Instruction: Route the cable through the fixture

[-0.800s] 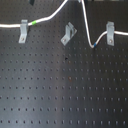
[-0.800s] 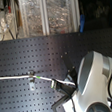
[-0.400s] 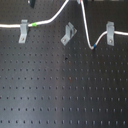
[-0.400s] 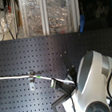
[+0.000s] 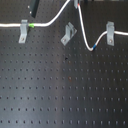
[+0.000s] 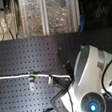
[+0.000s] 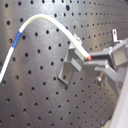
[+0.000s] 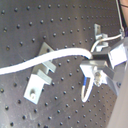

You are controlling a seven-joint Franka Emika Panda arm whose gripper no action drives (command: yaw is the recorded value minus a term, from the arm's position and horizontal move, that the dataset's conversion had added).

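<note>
Cut off by the first exterior view's top edge: the gripper (image 5: 76, 3), only a dark sliver showing, so jaws' spacing unreadable there. Hidden in the second exterior view behind the arm's white housing (image 6: 87, 75): the stretch of cable (image 6: 14, 76) nearest the jaws. Blurred in the first wrist view: contact between the jaws and the cable, probably pinched. Cropped beyond the jaws: the cable's far end.

White cable (image 5: 82, 31) with a green band (image 5: 31, 24) and a blue band (image 5: 92, 48); grey metal clips (image 5: 68, 35); black board (image 5: 64, 90) dotted with a regular grid of holes (pale specks).
</note>
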